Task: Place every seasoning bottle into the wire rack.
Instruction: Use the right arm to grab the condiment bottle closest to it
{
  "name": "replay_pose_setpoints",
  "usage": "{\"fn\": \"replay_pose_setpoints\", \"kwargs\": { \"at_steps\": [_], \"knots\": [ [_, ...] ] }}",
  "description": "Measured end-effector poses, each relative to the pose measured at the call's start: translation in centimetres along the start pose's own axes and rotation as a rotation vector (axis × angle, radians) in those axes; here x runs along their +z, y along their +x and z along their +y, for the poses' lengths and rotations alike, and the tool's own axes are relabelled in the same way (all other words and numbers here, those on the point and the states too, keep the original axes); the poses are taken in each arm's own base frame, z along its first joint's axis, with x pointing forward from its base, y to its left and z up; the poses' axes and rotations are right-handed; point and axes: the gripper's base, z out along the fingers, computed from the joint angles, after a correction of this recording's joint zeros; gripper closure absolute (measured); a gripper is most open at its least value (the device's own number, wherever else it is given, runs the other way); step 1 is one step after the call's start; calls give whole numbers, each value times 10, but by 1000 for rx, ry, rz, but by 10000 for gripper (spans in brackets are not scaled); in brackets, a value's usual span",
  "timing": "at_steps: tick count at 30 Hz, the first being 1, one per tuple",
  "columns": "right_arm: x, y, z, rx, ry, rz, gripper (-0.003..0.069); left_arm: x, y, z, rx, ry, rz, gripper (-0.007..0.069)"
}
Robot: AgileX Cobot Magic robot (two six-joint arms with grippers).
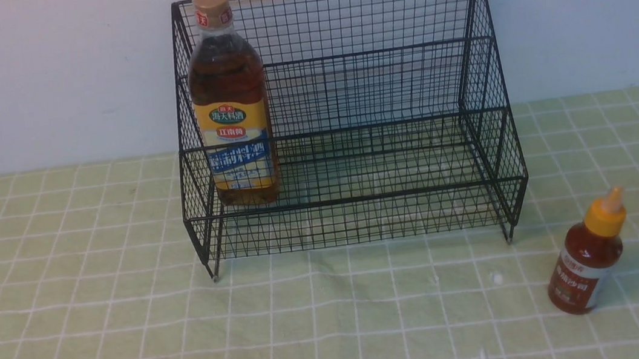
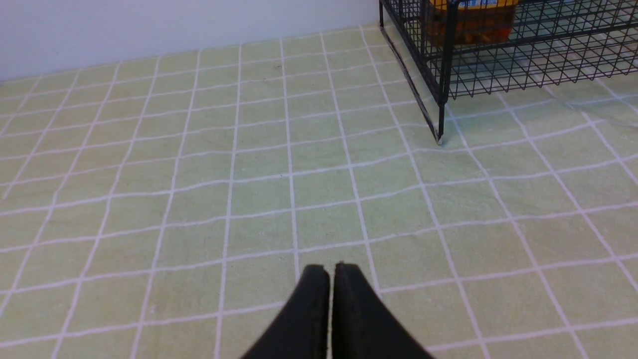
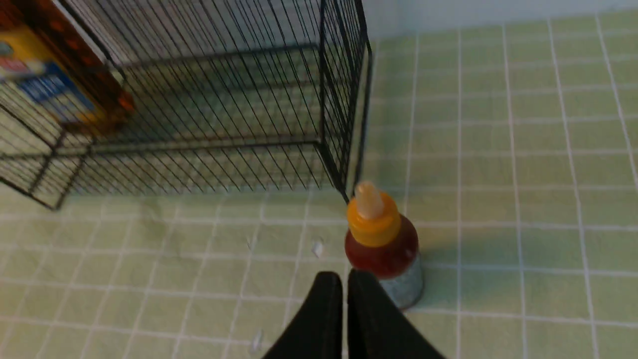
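The right tool (image 3: 344, 274) has its two black fingers all but together, with only a thin slit between them, and it grips nothing. It hangs well above the tabletop (image 1: 100, 328), which is covered in a pale green cloth with a white grid. Some way ahead of and below its tip, but not between the fingers, stands the small red sauce bottle (image 3: 384, 249) with a yellow nozzle cap and a pale label. In the front view this bottle sits on its base on the cloth, outside the rack, near the rack's front right foot and a little forward of it.

The left tool (image 2: 331, 267) is closed as well, its fingers pressed together and empty, over bare cloth well apart from either bottle. The rack's front left foot lies some way ahead of it.

The large black wire-mesh rack (image 1: 388, 195), with two stepped tiers and a tall back, stands against the wall. The tall clear bottle (image 1: 232, 111) of amber liquid, with a tan cap and a yellow-and-blue label, stands upright on the lower tier at the rack's left end. The rest of both tiers is free.

So the task looks about half done, with one bottle housed and one left. What remains is probably for the right tool to part, take the red sauce bottle and set it in the rack.
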Motion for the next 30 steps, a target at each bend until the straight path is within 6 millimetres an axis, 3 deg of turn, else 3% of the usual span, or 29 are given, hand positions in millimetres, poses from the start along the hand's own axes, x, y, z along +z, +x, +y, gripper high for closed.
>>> {"fn": "replay_pose_setpoints", "kwargs": {
  "at_steps": [2, 7, 16, 20, 30],
  "knots": [
    [15, -24, -2, -14, -2, 58, 580, 0, 0, 0, 0, 0, 0, 631],
    [37, -49, -3, -47, -38, 102, 445, 0, 0, 0, 0, 0, 0, 631],
    [74, -52, -8, -86, -71, 195, 191, 0, 0, 0, 0, 0, 0, 631],
    [98, -47, -1, -149, -79, 272, 150, 0, 0, 0, 0, 0, 0, 631],
    [149, -34, 6, -235, 26, 393, 143, 0, 0, 0, 0, 0, 0, 631]
  ]
}}
